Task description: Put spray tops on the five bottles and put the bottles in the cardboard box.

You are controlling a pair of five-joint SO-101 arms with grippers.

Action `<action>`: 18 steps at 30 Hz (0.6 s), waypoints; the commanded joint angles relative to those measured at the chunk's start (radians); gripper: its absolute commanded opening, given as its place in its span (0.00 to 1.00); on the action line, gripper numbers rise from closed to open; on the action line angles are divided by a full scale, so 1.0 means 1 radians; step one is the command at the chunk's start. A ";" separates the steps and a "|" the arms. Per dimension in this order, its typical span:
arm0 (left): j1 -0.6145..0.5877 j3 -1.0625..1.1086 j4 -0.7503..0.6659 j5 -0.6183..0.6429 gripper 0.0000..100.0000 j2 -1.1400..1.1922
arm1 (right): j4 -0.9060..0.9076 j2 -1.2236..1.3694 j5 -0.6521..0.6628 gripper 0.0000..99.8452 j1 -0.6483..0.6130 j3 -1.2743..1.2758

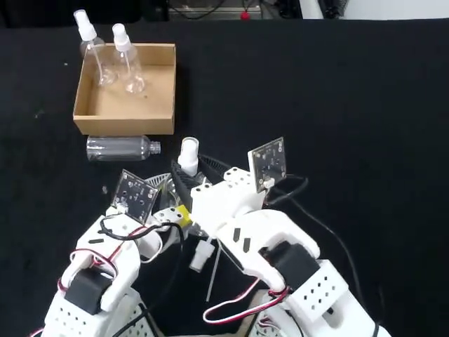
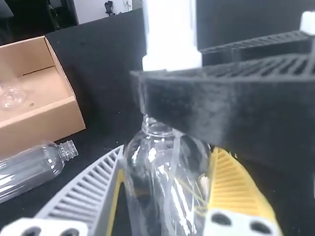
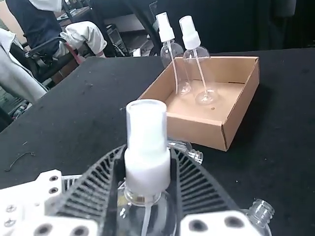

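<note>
A clear bottle (image 2: 162, 172) stands upright between the grey and yellow fingers of my left gripper (image 2: 165, 196), which is part open around it. A white spray top (image 3: 146, 142) sits on the bottle's neck, and my right gripper (image 3: 146, 160) has its black fingers shut on that top. From above, this top (image 1: 188, 156) lies just in front of the cardboard box (image 1: 163, 84). Two capped bottles (image 1: 95, 53) (image 1: 130, 63) stand in the box. An uncapped bottle (image 1: 121, 147) lies on its side along the box's near wall.
A loose spray top (image 1: 201, 255) with its tube lies on the black table between the two arms. The open neck of another bottle (image 3: 261, 211) shows beside my right gripper. The table to the right is bare black cloth.
</note>
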 commanded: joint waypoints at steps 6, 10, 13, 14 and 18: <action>0.001 -0.050 0.002 0.011 0.25 -0.014 | -0.015 -0.016 0.061 0.19 -0.014 -0.016; 0.001 -0.050 0.002 0.011 0.25 -0.014 | -0.008 -0.016 0.063 0.18 -0.014 -0.065; 0.001 -0.050 0.002 0.011 0.25 -0.014 | -0.006 -0.016 0.063 0.18 -0.009 -0.082; 0.001 -0.050 0.002 0.011 0.25 -0.014 | -0.002 -0.016 0.063 0.18 -0.009 -0.085; 0.001 -0.053 0.002 0.011 0.25 -0.014 | 0.083 -0.016 0.063 0.18 -0.011 -0.131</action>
